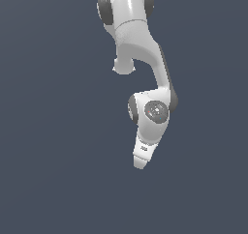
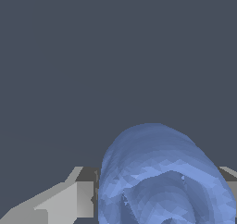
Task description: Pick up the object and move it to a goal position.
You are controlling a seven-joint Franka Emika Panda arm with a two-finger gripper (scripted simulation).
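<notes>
In the wrist view the blue roundish knob-like object point(image 2: 162, 177) fills the space between my two grey fingers point(image 2: 69, 200) and touches both. My gripper point(image 2: 157, 204) is shut on it. In the exterior view the white arm hangs down in the middle of the picture and my gripper point(image 1: 140, 164) points downward. The object is hidden there behind the hand. No goal marker shows in either view.
A plain dark grey-blue surface point(image 1: 53, 146) fills the background of both views. Nothing else shows.
</notes>
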